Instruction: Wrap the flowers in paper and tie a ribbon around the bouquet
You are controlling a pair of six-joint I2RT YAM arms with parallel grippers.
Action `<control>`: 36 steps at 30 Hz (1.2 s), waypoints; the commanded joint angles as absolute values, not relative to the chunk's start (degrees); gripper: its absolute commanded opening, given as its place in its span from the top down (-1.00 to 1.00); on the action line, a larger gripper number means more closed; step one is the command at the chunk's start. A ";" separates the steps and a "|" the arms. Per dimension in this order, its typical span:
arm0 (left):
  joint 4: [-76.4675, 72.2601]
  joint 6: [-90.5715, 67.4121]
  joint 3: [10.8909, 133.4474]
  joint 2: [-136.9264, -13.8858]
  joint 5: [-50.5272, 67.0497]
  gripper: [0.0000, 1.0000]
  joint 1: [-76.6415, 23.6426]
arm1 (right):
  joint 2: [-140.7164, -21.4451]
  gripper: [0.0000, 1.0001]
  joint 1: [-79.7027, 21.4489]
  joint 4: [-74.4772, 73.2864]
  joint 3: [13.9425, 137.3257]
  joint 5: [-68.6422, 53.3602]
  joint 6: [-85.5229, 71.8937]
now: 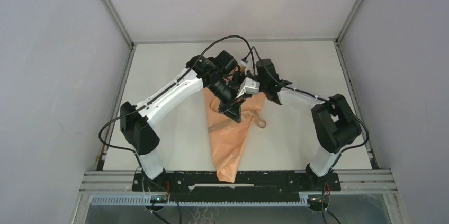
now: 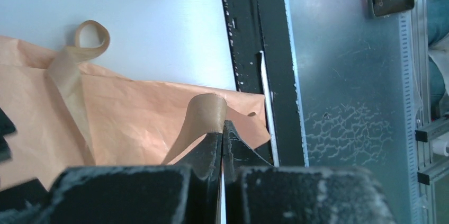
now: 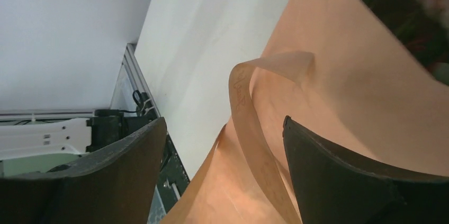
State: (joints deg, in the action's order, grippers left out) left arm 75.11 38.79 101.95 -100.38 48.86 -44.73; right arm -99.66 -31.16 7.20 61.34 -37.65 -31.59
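Left gripper [image 2: 222, 128]: clenched on a fold of the ribbon [image 2: 206, 110] | bouquet [image 1: 229, 139]: lay on the table [image 1: 296, 139], long axis far-to-near, tip toward the near edge, under both grippers | right gripper [image 3: 223, 123]: released, jaws wide, ribbon strip running between them, so it was judged nearer to the free length.

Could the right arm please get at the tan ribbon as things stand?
Probably yes: its open right end effector straddles the narrow tan-beige ribbon strip, nothing lying between.
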 commanded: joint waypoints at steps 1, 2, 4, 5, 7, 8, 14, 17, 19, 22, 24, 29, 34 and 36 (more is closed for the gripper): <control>66.70 34.02 103.63 -101.24 53.68 1.00 -42.37 | -92.31 -0.79 -25.09 2.32 62.97 -46.20 -27.11; 64.46 31.88 103.28 -101.33 54.38 1.00 -41.50 | -91.26 -0.78 -23.70 0.71 62.97 -46.53 -25.66; 58.66 26.62 102.19 -101.23 55.72 1.00 -39.48 | -88.20 -0.71 -20.65 -3.45 61.63 -45.70 -23.42; 55.31 23.66 101.10 -101.00 56.18 1.00 -38.47 | -85.90 -0.67 -19.08 -3.44 59.71 -45.15 -23.01; 48.31 17.71 98.59 -100.44 56.43 1.00 -36.70 | -81.01 -0.60 -15.58 -1.11 53.99 -44.16 -24.03; 45.12 15.78 97.45 -100.26 56.26 1.00 -36.13 | -78.48 -0.55 -13.85 1.53 50.92 -43.95 -25.41; 36.30 10.11 98.09 -106.16 54.52 1.00 -35.27 | -68.12 -0.47 -16.99 9.36 38.16 -38.06 -25.23; 36.65 5.11 103.09 -111.97 55.93 1.00 -34.60 | -66.91 -0.51 -20.62 15.91 34.77 -33.96 -26.33; 36.30 2.30 104.09 -113.96 57.67 1.00 -33.99 | -67.16 -0.52 -22.27 20.48 32.91 -30.84 -28.18; 33.32 0.54 101.69 -113.18 57.59 1.00 -33.88 | -69.11 -0.54 -27.04 24.50 32.00 -23.00 -28.43; 28.25 -3.36 98.37 -111.52 57.09 1.00 -33.93 | -71.47 -0.54 -30.01 27.54 31.99 -18.80 -28.68; 21.23 -8.24 93.36 -108.71 55.01 1.00 -33.87 | -76.94 -0.54 -32.41 32.38 32.00 -9.38 -34.37; 20.57 -9.22 91.54 -108.46 56.29 1.00 -33.92 | -81.05 -0.54 -33.69 37.32 32.43 -6.92 -35.11; 20.57 -9.29 90.96 -108.24 56.81 1.00 -33.90 | -83.00 -0.51 -33.67 38.92 33.44 -7.59 -34.82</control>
State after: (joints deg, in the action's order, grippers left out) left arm 24.08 -7.16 92.42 -112.27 54.52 -34.00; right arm -80.68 -33.04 30.61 31.66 -10.39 -33.58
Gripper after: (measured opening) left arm 0.004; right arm 0.768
